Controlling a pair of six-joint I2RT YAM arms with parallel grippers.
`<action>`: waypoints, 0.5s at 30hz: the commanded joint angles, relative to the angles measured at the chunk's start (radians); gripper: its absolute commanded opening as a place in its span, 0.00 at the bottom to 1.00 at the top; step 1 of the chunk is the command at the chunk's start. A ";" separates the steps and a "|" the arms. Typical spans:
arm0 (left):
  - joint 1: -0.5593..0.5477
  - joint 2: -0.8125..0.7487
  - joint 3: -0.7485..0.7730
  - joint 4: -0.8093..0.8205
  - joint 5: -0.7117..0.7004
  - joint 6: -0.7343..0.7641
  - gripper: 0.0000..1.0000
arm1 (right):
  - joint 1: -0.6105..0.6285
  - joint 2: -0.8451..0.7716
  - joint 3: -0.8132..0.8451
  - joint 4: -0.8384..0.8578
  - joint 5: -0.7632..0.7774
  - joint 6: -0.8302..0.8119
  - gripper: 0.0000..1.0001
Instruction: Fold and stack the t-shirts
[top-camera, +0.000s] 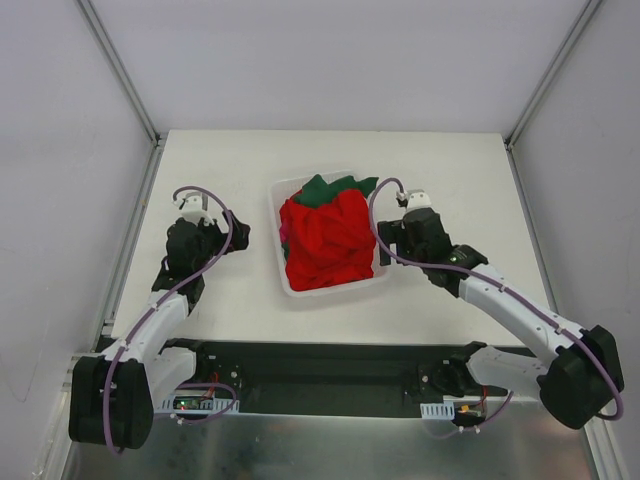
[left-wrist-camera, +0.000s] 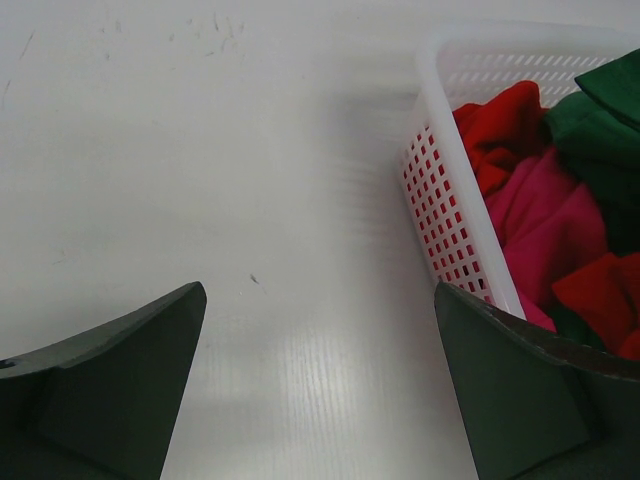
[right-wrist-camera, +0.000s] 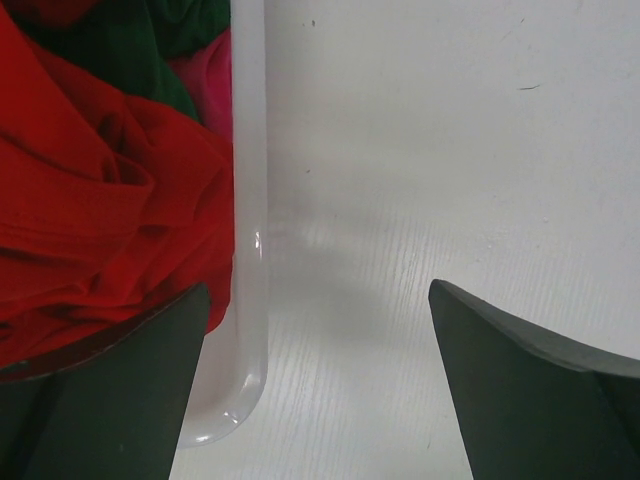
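Beneath everything else we see the flat white table (top-camera: 220, 160), its bare matte surface filling most of both wrist views. Near its middle, between the two arms, sits the white slotted plastic basket (top-camera: 273, 215), a rectangular tub with rounded corners, turned slightly askew. From the left wrist we look at its perforated side wall (left-wrist-camera: 440, 200), and from the right wrist at its smooth rim (right-wrist-camera: 248, 150).

All three t-shirts lie crumpled inside that basket, none of them folded. The bright red cloth t-shirt (top-camera: 330, 240) is the biggest heap we can make out, covering the centre and near part and rising above the rim. The dark green cloth t-shirt (top-camera: 325, 190) shows behind it at the far end. The magenta-pink cloth t-shirt (top-camera: 285, 238) is mostly buried. From above we catch only a sliver along the left wall, though the left wrist view shows a wider patch of it (left-wrist-camera: 550, 220) between red and green folds.

The left gripper (top-camera: 207, 232) hangs over bare table just left of the basket, its two dark fingers spread wide with nothing between them. In its own view the finger on the basket side (left-wrist-camera: 520, 400) overlaps the basket's wall, and we cannot tell whether they touch. The right gripper (top-camera: 412, 240) sits just beside the basket's right side, its jaws likewise wide apart and empty. In its own view one finger (right-wrist-camera: 110, 390) appears in front of the red cloth and the rim, and the other is over the table.
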 joint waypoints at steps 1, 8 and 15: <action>-0.016 -0.024 0.003 -0.005 0.031 -0.020 0.99 | 0.008 0.036 -0.013 0.016 0.008 0.044 0.96; -0.017 -0.041 -0.003 -0.008 0.033 -0.026 0.99 | 0.008 0.112 -0.027 0.073 -0.046 0.081 0.96; -0.017 -0.039 -0.007 -0.008 0.036 -0.028 0.99 | 0.008 0.174 0.002 0.084 -0.093 0.083 0.58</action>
